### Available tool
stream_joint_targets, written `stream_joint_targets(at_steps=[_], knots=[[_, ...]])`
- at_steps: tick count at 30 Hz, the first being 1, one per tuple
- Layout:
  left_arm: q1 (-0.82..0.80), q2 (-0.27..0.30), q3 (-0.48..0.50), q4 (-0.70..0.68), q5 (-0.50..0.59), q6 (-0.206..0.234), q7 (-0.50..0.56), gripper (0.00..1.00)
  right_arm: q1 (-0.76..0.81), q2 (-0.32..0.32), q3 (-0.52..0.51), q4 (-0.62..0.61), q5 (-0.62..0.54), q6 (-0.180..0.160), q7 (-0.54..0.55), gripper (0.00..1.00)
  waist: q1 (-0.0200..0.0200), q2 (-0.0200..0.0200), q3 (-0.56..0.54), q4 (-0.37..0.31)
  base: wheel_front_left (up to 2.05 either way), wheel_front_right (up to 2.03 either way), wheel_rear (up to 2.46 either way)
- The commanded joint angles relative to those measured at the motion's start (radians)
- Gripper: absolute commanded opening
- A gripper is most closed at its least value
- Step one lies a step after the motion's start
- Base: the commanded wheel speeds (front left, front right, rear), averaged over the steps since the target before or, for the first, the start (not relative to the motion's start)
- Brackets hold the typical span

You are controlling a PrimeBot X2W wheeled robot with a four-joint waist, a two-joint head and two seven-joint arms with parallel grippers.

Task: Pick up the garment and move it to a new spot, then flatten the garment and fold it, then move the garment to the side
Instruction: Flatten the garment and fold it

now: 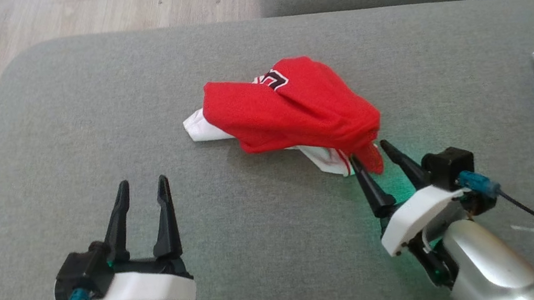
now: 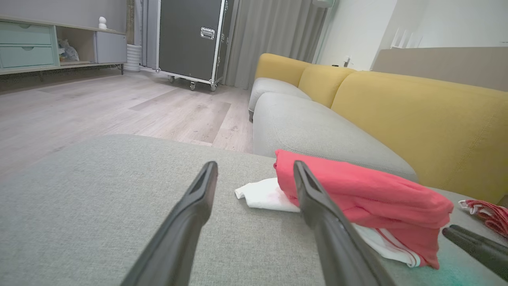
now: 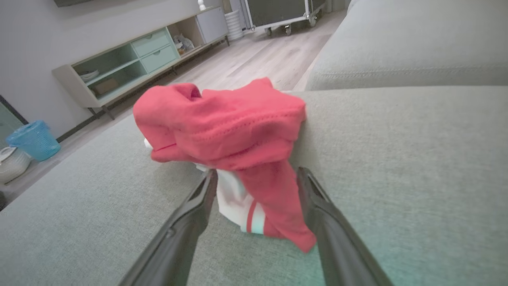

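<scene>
While the jaws of the right gripper (image 1: pixel 368 152) stand spread, a corner of the red garment (image 1: pixel 292 109) lies between them, its bulk heaped just beyond. The left gripper (image 1: pixel 142 182), jaws likewise spread and empty, sits apart from it.

Left gripper (image 1: pixel 143 183), two long dark fingers on a white wrist plate: jaws spread wide, empty, fingers pointing straight ahead. Right gripper (image 1: pixel 368 152): jaws equally wide, fingers angled forward-left, silver right forearm (image 1: pixel 485 265) slanting inward.
</scene>
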Motion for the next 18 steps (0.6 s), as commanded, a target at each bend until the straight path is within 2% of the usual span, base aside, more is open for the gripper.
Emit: stream_joint_targets(at_steps=[1, 8, 18], knots=[[-0.056, 0.003, 0.05, -0.019, 0.011, -0.01, -0.009, 1.0, -0.05, 0.0, 0.044, 0.001, 0.031, -0.001, -0.001, 1.0, -0.0001, -0.0001, 0.013, 0.013, 0.0, 0.0, 0.0], [-0.065, -0.013, 0.074, -0.001, 0.034, -0.034, -0.009, 1.0, -0.128, 0.0, 0.109, 0.049, 0.14, -0.001, -0.037, 1.0, -0.0001, -0.0001, 0.029, 0.023, 0.0, 0.0, 0.0], [-0.064, -0.036, 0.101, 0.014, 0.064, -0.051, -0.009, 1.0, -0.162, 0.0, 0.134, 0.003, 0.215, -0.001, -0.068, 1.0, -0.0001, -0.0001, 0.027, 0.01, 0.0, 0.0, 0.0]])
